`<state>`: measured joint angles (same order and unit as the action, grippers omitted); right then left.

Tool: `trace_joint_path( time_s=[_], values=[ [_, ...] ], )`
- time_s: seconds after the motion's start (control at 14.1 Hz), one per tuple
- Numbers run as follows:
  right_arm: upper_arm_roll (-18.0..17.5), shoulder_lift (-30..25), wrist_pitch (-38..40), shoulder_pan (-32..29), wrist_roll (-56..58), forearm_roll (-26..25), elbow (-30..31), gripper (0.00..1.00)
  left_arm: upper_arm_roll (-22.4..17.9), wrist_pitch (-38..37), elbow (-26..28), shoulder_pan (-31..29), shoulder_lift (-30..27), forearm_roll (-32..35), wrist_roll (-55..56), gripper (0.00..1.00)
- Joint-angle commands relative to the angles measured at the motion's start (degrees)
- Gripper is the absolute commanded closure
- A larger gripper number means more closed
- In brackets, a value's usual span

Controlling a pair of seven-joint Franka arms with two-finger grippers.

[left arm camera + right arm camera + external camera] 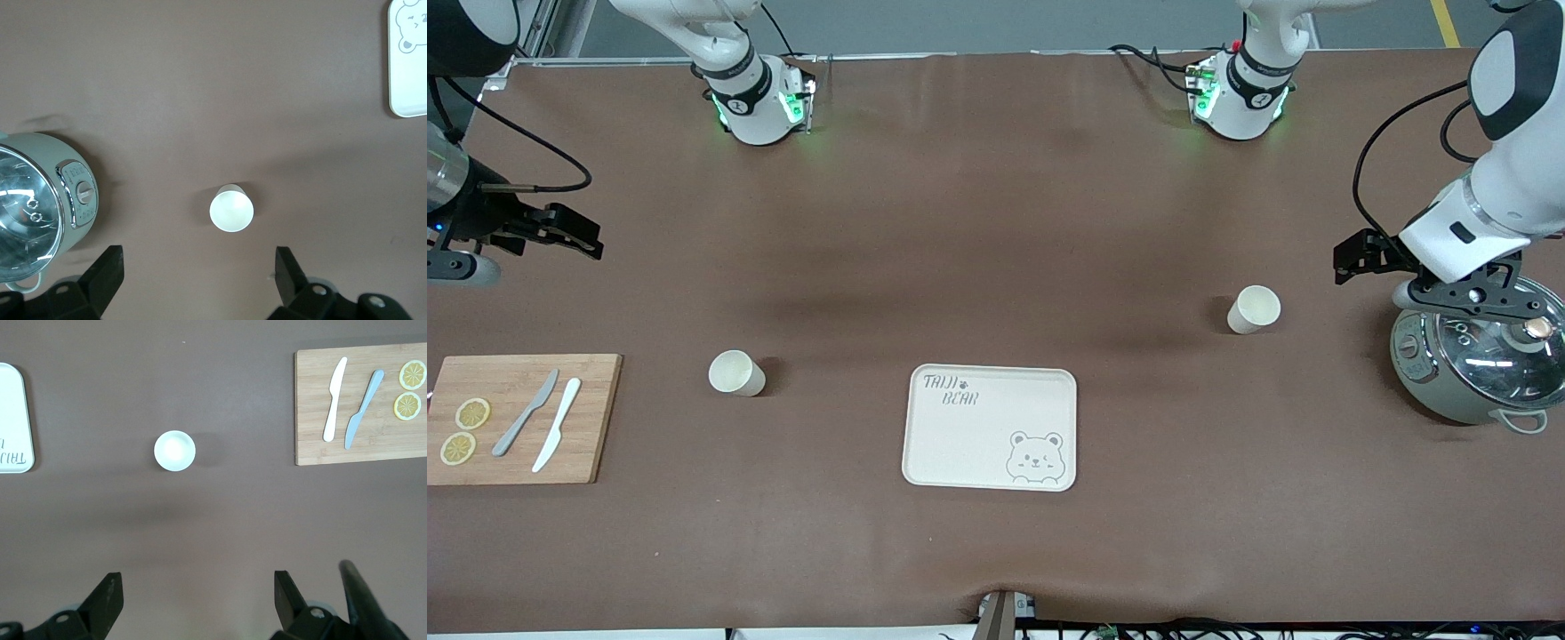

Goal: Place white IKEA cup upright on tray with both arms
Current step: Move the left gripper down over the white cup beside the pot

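– Has anything gone onto the tray (925, 462) yet?

– No, it's bare, sitting in the middle of the table near the front camera. Two white cups are out: one cup (736, 372) toward the right arm's end, near the cutting board (596, 418), and the other cup (1254, 309) toward the left arm's end, beside the cooker pot (1440, 391). Both look to be standing upright.

– And the grippers?

– The right gripper (569, 233) hangs over bare table with its fingers spread, holding nothing. The left gripper (1360, 256) is over the table just by the pot, fingers spread too, empty.

– So it's all still to do?

– I'd say so: reach, grasp and carry, none of it started
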<state>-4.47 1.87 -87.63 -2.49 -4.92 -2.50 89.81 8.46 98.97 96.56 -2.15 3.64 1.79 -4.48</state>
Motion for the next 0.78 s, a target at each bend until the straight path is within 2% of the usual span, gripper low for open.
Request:
trace_joint_path(
  time_s=[0.0, 0.71],
  values=[
    [-0.1, 0.4, 0.2, -0.1, 0.5, -0.8, -0.9, 0.00, 0.1, -0.8, -0.4, 0.3, 0.1, 1.6, 0.9, 0.00],
    [-0.1, 0.4, 0.2, -0.2, 0.5, -0.8, -0.9, 0.00, 0.1, -0.3, 0.5, 0.0, 0.0, 1.7, 0.5, 0.00]
  ],
)
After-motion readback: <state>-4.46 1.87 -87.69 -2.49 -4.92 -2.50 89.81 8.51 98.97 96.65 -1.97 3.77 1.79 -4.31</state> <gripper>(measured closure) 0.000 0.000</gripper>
